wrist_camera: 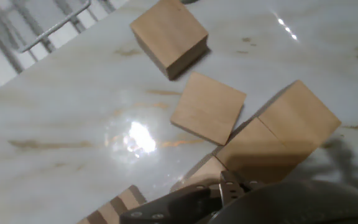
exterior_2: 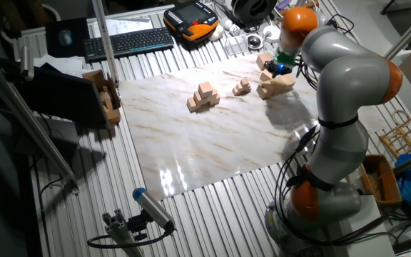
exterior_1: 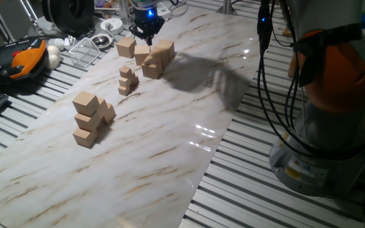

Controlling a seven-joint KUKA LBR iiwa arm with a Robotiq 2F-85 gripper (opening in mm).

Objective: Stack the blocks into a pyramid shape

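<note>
Five tan blocks sat under the gripper

Five blocks (wrist_camera: 207,107) lay at the far end of the marble table (exterior_1: 170,158). They were plain, smooth, light-tan wooden cubes, all one size. One lay apart, one sat in the middle, and three touched side by side. The gripper (exterior_1: 146,30) hung just above them. Its fingers were blurry and cut off in the hand view, but they were pressed together. Nearer by stood a stepped pile (exterior_1: 91,118) of cubes. Much smaller cubes (exterior_1: 128,80) stood between.
</note>
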